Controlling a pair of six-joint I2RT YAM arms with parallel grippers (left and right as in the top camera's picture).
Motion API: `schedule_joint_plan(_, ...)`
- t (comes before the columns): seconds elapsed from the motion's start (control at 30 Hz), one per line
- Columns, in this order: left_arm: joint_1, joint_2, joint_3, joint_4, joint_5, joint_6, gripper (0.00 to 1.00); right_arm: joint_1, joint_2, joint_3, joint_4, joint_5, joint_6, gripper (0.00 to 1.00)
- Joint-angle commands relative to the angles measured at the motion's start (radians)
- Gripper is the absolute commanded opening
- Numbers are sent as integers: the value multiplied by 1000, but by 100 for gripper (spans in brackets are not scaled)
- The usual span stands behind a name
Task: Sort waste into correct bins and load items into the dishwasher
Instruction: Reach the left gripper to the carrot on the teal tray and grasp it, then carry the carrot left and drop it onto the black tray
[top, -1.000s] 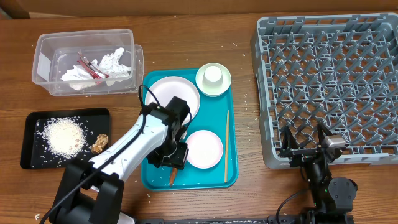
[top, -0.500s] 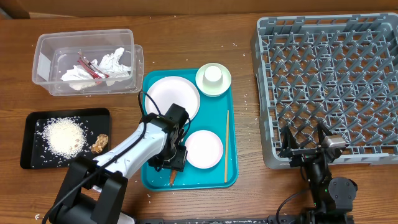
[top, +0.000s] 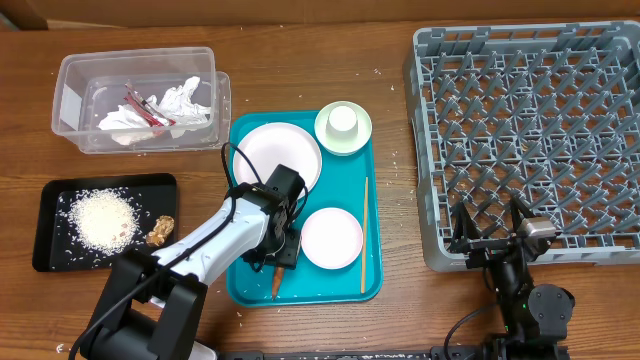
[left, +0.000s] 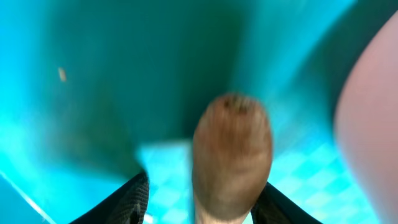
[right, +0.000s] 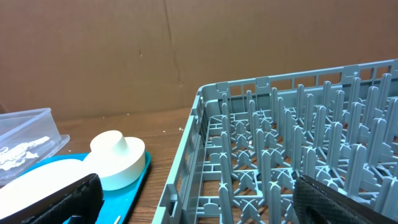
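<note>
The thin orange carrot (top: 277, 284) lies on the teal tray (top: 250, 292) near its front left corner, its long axis running roughly front to back and its narrow tip pointing at the tray's near edge. Its other end is hidden under the left end effector (top: 280, 256). In the left wrist view the fingers (left: 134, 200) stand on either side of the carrot's blurred brownish end, but whether they are clamped on it I cannot tell. Just to the right sits a small white plate (top: 331, 238), with a larger white plate (top: 280, 150) behind it and a wooden chopstick (top: 364, 235) lying lengthwise along the tray's right side. At the back corner a white cup (top: 343, 120) rests on a pale green saucer (top: 362, 136). On the surface (top: 400, 300) to the left, a black tray (top: 50, 258) holds rice (top: 100, 220) and a brown lump (top: 160, 234). The right end effector (top: 490, 238) stands wide open and empty beside the grey dish rack (top: 530, 130).
</note>
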Motion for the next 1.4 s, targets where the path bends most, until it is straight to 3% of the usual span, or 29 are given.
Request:
schedule_joint_plan(0.0, -6, 34, -10, -18, -2, -10, 52, 6, -11, -10, 4, 3, 0, 100)
schedule_joint_plan(0.07, -6, 34, -10, -16, -2, -10, 48, 6, -11, -10, 4, 2, 0, 100)
schedule_joint_plan(0.17, -6, 33, -8, -9, 5, -24, 30, 6, -11, -10, 4, 2, 0, 100)
schedule_joint_plan(0.5, 0, 33, 8, -12, 8, -76, 23, 6, -11, -10, 4, 3, 0, 100)
schedule_joint_plan(0.7, 61, 31, 118, -87, 3, -115, 20, 6, -11, -10, 4, 2, 0, 100)
schedule_joint_plan(1.07, 338, 31, 472, -362, -82, -115, 20, 6, -11, -10, 4, 2, 0, 100)
schedule_joint_plan(1.37, 632, 32, 520, -349, -111, -138, 23, 6, -11, -10, 4, 3, 0, 100)
